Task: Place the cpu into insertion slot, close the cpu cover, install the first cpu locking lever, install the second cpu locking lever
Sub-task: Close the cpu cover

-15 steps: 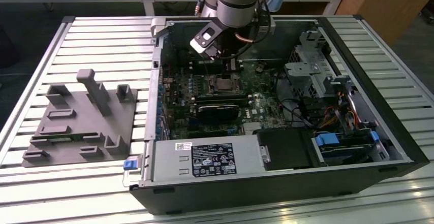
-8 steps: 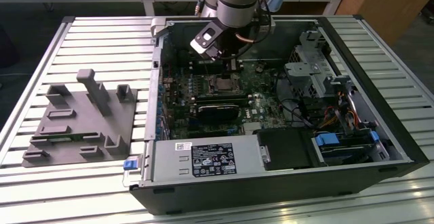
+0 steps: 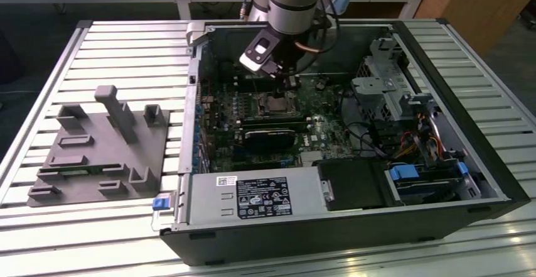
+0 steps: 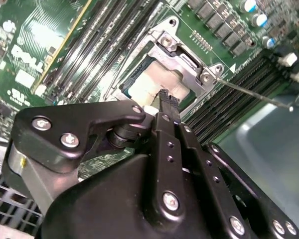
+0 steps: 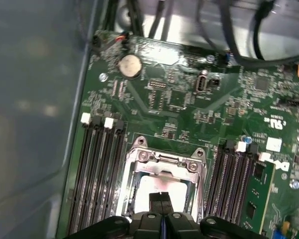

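The gripper point(image 3: 287, 81) is lowered into the open computer case point(image 3: 335, 233), which is set on the slatted counter point(image 3: 109, 44). In both wrist views the jaws are clenched together on nothing, just above the cpu point(image 4: 150, 79). The cpu is seated in the insertion slot point(image 3: 275, 104), with the cpu cover point(image 5: 162, 163) laid flat around it. A thin locking lever point(image 4: 249, 92) is seen jutting out beside the socket.
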